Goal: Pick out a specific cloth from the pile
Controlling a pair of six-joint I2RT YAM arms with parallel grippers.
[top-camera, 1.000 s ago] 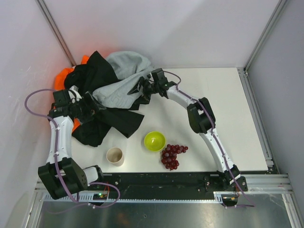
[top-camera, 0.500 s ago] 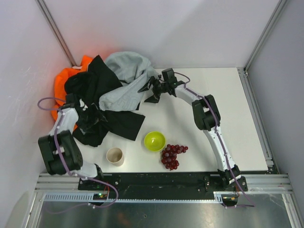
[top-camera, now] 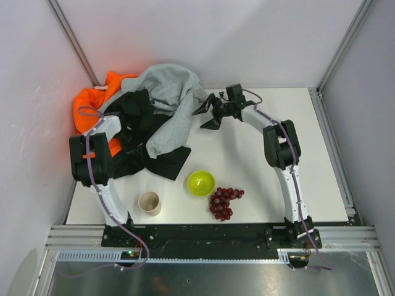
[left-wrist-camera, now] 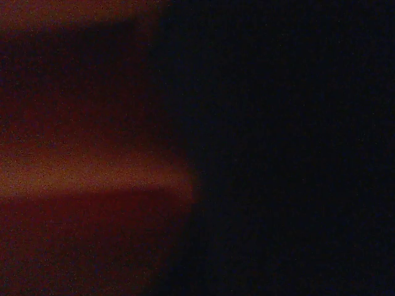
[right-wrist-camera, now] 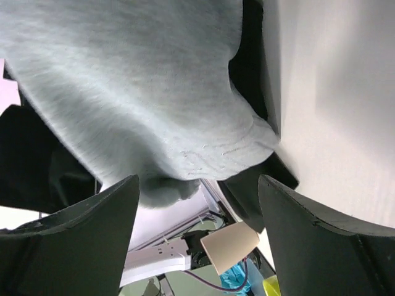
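Black fabric of the cloth (top-camera: 137,118) lies amid the pile (top-camera: 157,132) at the table's (top-camera: 308,154) far left corner, between the orange garment (top-camera: 86,105) and the grey sweatshirt (top-camera: 170,92) draped over it. The left arm (top-camera: 91,159) reaches into that black fabric. The left gripper is buried there, its wrist view dark, so whether its jaws are apart or together cannot be told. The right gripper (right-wrist-camera: 197,185) hovers beside the sweatshirt's edge, jaws wide apart and empty. A green bowl (top-camera: 201,182), grapes (top-camera: 224,201) and a cup (top-camera: 149,201) stand near the front edge.
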